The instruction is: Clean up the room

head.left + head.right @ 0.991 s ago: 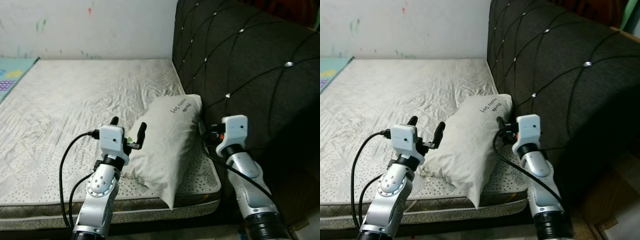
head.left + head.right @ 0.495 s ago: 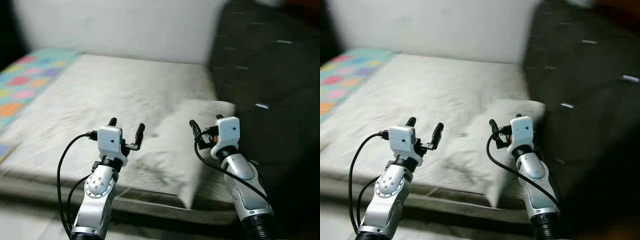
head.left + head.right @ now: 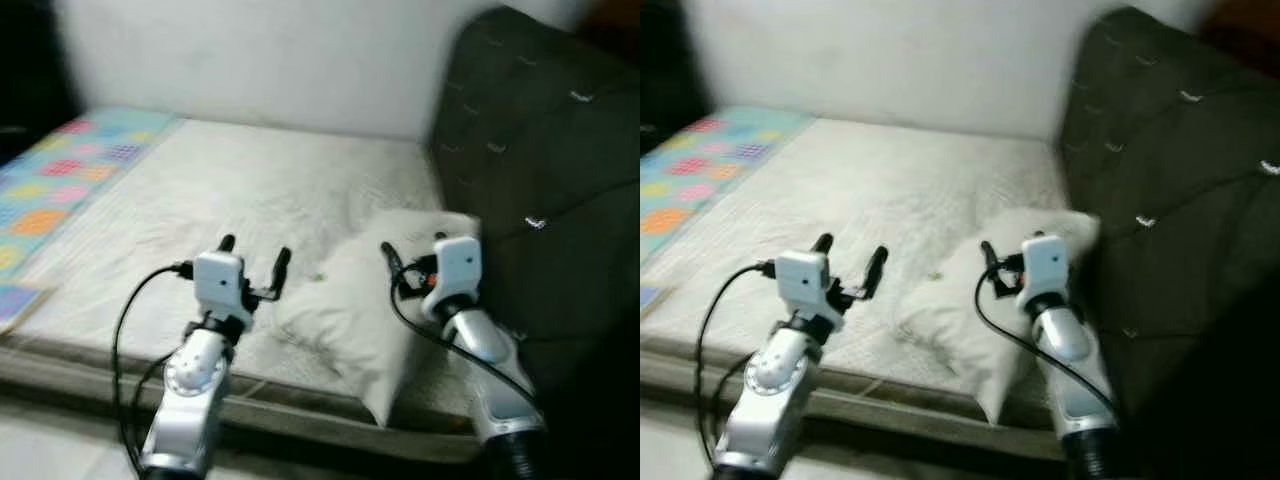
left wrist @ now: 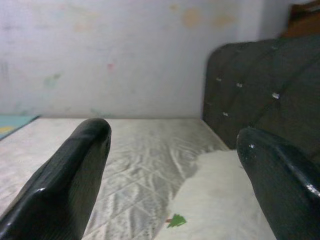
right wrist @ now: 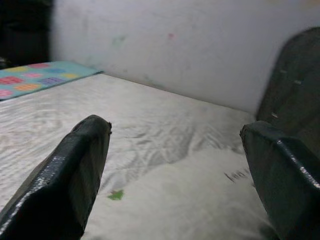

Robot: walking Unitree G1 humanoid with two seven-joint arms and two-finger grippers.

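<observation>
A white pillow (image 3: pixel 355 310) with handwriting near one end lies on the near right corner of the bare mattress (image 3: pixel 230 190), against the dark tufted headboard (image 3: pixel 540 170). My left gripper (image 3: pixel 255 254) is open just left of the pillow, nothing between its fingers. My right gripper (image 3: pixel 412 248) is open over the pillow's right part, close to the headboard, holding nothing. The left wrist view shows the pillow (image 4: pixel 220 200) below and ahead. In the right wrist view the pillow (image 5: pixel 190 205) carries a small green speck (image 5: pixel 116 195).
A colourful patterned mat (image 3: pixel 60 185) lies along the mattress's left side. A white wall (image 3: pixel 260 60) stands behind the bed. The mattress's front edge (image 3: pixel 300 415) runs just below my arms. The head views are blurred.
The whole view has swung left, bringing the colourful mat into sight. My right gripper has come out of the gap between pillow and headboard and now stands over the pillow. The left gripper keeps its pose.
</observation>
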